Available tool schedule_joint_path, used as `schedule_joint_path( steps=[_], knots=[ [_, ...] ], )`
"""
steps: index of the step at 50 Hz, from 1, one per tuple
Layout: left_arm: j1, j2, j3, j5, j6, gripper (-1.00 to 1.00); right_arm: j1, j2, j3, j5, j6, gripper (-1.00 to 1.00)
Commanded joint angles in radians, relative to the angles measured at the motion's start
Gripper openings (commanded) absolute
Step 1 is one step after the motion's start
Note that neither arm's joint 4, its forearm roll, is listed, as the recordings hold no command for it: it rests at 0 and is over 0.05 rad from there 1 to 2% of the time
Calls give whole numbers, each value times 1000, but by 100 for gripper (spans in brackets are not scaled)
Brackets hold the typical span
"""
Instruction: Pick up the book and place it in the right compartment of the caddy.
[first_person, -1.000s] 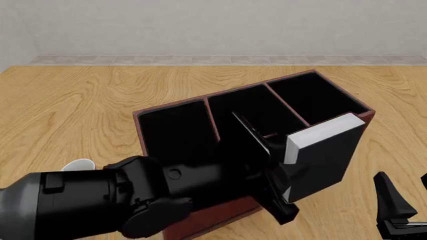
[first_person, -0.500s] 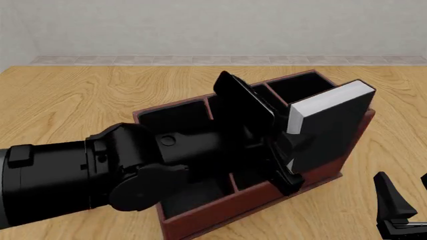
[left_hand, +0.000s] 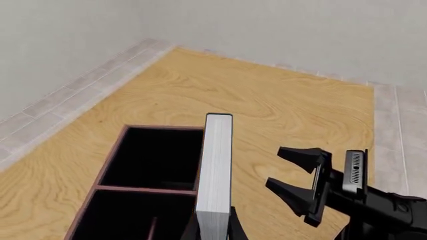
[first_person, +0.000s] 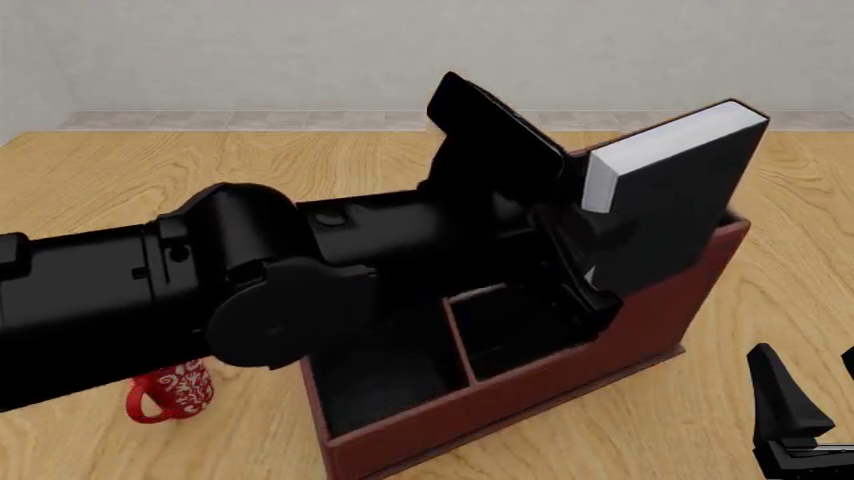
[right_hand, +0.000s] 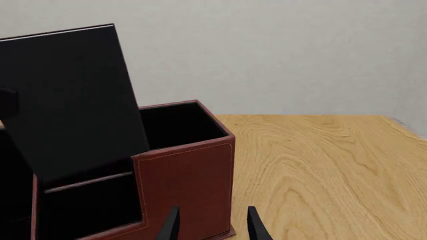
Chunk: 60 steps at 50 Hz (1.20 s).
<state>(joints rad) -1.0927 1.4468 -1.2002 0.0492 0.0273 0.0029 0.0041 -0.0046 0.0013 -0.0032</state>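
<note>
My left gripper (first_person: 594, 265) is shut on the lower end of the black book (first_person: 674, 195), which hangs tilted in the air over the caddy's (first_person: 534, 395) right end. The left wrist view shows the book's white page edges (left_hand: 215, 172) pointing along the fingers, beside the right compartment (left_hand: 157, 156). From the right wrist, the book's plain cover (right_hand: 73, 97) leans above the tall right compartment (right_hand: 180, 125). Low at the right, beside the caddy, my right gripper (first_person: 807, 405) stands open and holds nothing.
A red-and-white mug (first_person: 167, 392) stands on the wooden table (first_person: 134, 190) left of the caddy, partly under my left arm. The caddy's front sections (first_person: 507, 330) are black-lined. The right gripper (left_hand: 300, 182) also shows in the left wrist view.
My left arm has lifted the book upward and a little back, from low against the caddy's right end to above its tall end. The right arm has stayed still.
</note>
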Motion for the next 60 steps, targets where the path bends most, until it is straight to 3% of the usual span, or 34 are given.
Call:
schedule_joint_path(
  steps=[1,26,45,60],
  knots=[
    [11,-1,-65,32,44,-100,0,0,0,0,0,100],
    [76,85,-197,54,51,-100,0,0,0,0,0,100],
    [100,188,-249,-8,33,-100,0,0,0,0,0,100],
    [128,291,-353,3,38,-100,0,0,0,0,0,100]
  ],
)
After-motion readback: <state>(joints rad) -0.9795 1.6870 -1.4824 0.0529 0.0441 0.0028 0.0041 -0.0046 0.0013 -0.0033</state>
